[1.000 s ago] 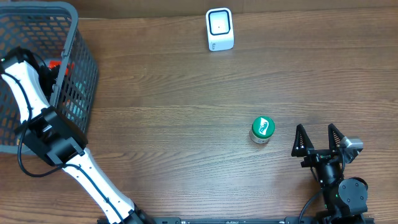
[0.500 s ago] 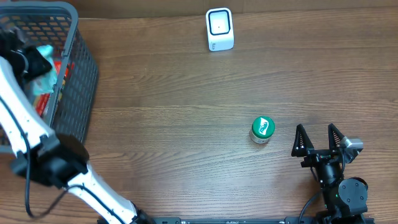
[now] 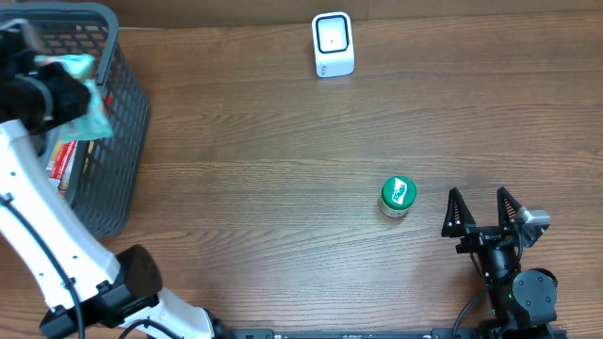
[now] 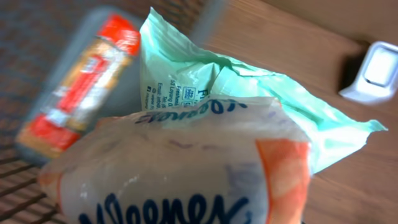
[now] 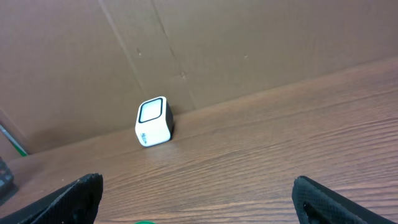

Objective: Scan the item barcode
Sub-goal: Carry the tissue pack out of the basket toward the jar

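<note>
A soft tissue packet (image 3: pixel 91 102), mint green with blue lettering, hangs above the grey basket's right side. My left gripper (image 3: pixel 73 94) is shut on it. In the left wrist view the packet (image 4: pixel 186 143) fills the frame and hides my fingers. The white barcode scanner (image 3: pixel 333 44) stands at the table's far edge; the scanner (image 4: pixel 376 71) also shows at the upper right of that view. My right gripper (image 3: pixel 480 213) rests open near the front right, and in the right wrist view the right gripper (image 5: pixel 199 199) has bare wood between its fingers, facing the scanner (image 5: pixel 153 121).
The grey mesh basket (image 3: pixel 122 132) sits at the far left with a red and orange pack (image 3: pixel 62 160) inside. A small green-lidded jar (image 3: pixel 398 196) stands just left of my right gripper. A brown cardboard wall backs the table.
My left arm has risen out of the basket, bringing the tissue packet up and toward the basket's right rim. The right arm and the jar have not moved.
</note>
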